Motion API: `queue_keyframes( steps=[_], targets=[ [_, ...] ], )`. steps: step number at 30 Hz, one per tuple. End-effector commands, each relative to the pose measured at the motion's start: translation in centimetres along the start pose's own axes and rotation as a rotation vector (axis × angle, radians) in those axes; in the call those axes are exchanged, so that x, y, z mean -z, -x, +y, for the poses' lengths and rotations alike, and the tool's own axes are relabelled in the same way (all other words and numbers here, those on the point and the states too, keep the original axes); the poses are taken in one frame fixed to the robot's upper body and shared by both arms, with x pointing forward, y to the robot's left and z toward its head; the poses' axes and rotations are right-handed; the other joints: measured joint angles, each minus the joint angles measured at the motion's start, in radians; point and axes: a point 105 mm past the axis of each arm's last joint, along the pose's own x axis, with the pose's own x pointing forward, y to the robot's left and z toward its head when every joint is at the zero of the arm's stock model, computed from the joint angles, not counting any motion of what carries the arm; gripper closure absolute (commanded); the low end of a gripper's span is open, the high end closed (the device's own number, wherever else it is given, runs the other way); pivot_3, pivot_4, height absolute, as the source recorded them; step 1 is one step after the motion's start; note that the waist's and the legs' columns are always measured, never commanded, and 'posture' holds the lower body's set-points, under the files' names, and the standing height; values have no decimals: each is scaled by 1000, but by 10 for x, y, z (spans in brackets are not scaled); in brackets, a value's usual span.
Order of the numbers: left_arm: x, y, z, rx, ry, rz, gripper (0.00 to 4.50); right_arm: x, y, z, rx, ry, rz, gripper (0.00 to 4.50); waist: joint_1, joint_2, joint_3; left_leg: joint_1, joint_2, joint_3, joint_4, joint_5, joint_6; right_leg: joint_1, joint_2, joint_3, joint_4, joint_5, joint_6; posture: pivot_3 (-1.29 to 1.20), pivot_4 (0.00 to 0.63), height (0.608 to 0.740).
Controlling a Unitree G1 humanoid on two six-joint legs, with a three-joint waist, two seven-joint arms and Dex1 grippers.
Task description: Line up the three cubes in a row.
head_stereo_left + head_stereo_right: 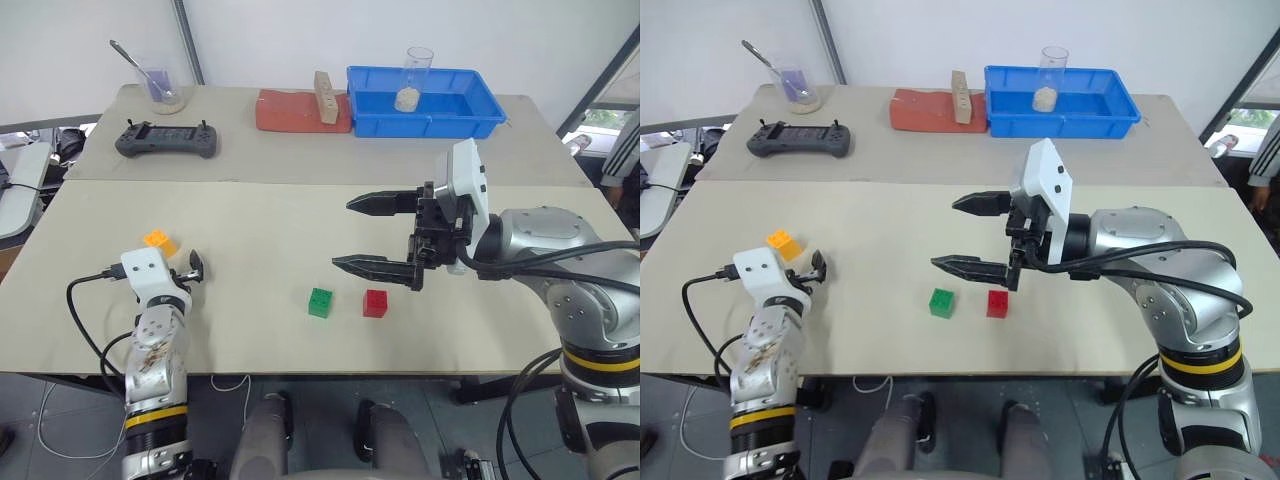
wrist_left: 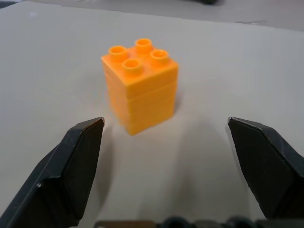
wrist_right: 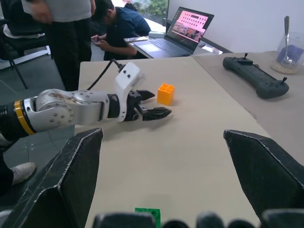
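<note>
— What do you have along the far edge of the table?

— From your left: a glass cup (image 1: 160, 88) with a spoon in it, then a black handheld controller (image 1: 166, 139) just nearer.

— And toward the right?

— A red pad (image 1: 295, 112) with a tan wooden block (image 1: 324, 96) standing on it, touching a blue tray (image 1: 480, 112) that holds a clear glass (image 1: 417, 75). You also see a laptop (image 3: 183, 32) and two people (image 3: 121, 26) beyond.

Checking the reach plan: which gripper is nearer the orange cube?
Left. The left gripper faces the orange cube just ahead, open; the right gripper hangs above the green and red cubes.
</note>
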Motion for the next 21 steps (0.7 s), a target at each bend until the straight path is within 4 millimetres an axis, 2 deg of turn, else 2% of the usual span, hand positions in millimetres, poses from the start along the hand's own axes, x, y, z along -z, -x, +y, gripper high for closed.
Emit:
queue_keyframes(
  steps=[1,9,12,17,21],
  targets=[
    [9,-10,3,-104,26,49,56,-7,3,-2,8,44,-8,0,3,0,0,0,0,0,0,0,0,0,0,0,0,1,0,0,150,740],
    [7,-33,-9,-135,27,64,56,-5,6,-5,33,44,1,0,6,1,0,0,0,0,2,0,0,1,0,-1,0,2,0,0,150,740],
    [5,-37,-9,-131,21,62,949,-7,6,-4,37,47,0,0,6,1,-1,0,0,-1,2,0,0,1,0,-1,0,2,0,0,150,740],
    [3,-40,-8,-133,20,53,3126,-11,5,-3,44,54,1,0,6,1,-1,0,0,-1,2,0,0,1,0,-1,0,3,0,0,150,740],
    [2,-41,-8,-131,21,51,3131,-13,5,-4,51,57,-1,0,6,1,-1,0,0,-1,2,0,0,1,0,-1,0,3,0,0,150,740]
  ],
)
